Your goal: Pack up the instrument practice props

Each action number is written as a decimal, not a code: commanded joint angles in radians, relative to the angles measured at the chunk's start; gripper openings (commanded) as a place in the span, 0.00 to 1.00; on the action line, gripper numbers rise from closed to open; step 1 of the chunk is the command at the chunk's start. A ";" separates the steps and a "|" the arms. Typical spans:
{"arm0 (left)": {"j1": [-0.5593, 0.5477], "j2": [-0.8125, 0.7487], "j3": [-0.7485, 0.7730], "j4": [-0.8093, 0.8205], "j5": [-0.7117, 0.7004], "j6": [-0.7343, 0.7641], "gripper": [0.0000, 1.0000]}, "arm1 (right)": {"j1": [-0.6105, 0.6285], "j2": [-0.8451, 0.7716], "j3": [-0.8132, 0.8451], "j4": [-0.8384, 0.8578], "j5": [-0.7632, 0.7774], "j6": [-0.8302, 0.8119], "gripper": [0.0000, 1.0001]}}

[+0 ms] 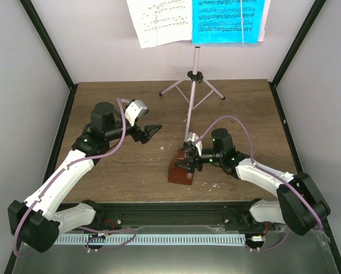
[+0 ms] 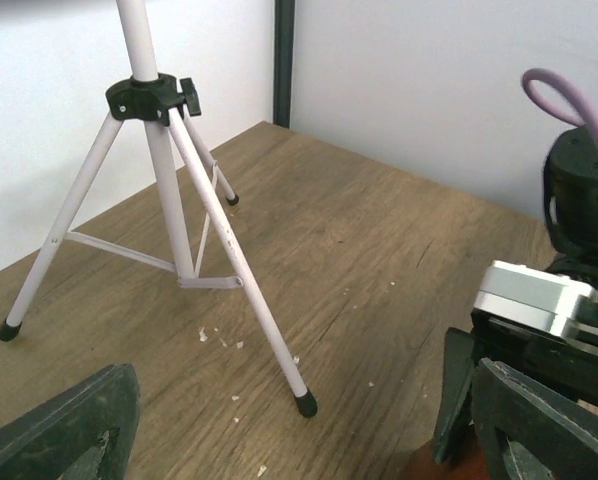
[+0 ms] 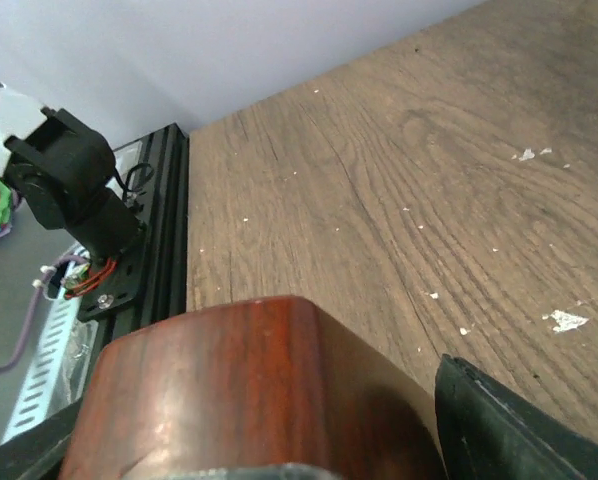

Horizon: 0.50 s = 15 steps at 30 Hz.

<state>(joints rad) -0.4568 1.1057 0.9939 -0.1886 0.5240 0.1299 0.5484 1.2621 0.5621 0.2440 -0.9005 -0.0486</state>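
At frame centre the right gripper (image 1: 189, 164) straddles the metronome (image 1: 179, 173), grip impossible to tell, while the left gripper (image 1: 152, 131) hangs wide open at its upper left, below the stand (image 1: 193, 85).

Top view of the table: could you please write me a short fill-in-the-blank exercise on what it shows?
1. The music stand rests on ____ legs.
2. In the top view, the blue sheet hangs to the ____ of the white sheet.
3. The fingers of the right hand sit on either side of the brown ____.
4. The left hand is open and holds ____.
Missing words: three; right; metronome; nothing.
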 commanded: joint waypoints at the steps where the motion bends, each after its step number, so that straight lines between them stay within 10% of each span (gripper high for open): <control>1: 0.001 0.016 0.001 -0.003 -0.006 0.003 0.92 | 0.054 -0.072 -0.058 -0.001 0.151 0.050 0.70; 15: 0.001 0.033 0.007 -0.012 -0.015 0.005 0.92 | 0.168 -0.453 -0.223 -0.213 1.040 0.359 0.57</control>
<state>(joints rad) -0.4568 1.1316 0.9939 -0.2043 0.5064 0.1303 0.7170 0.8806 0.3553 0.2214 -0.2371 0.1589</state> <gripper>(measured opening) 0.916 0.593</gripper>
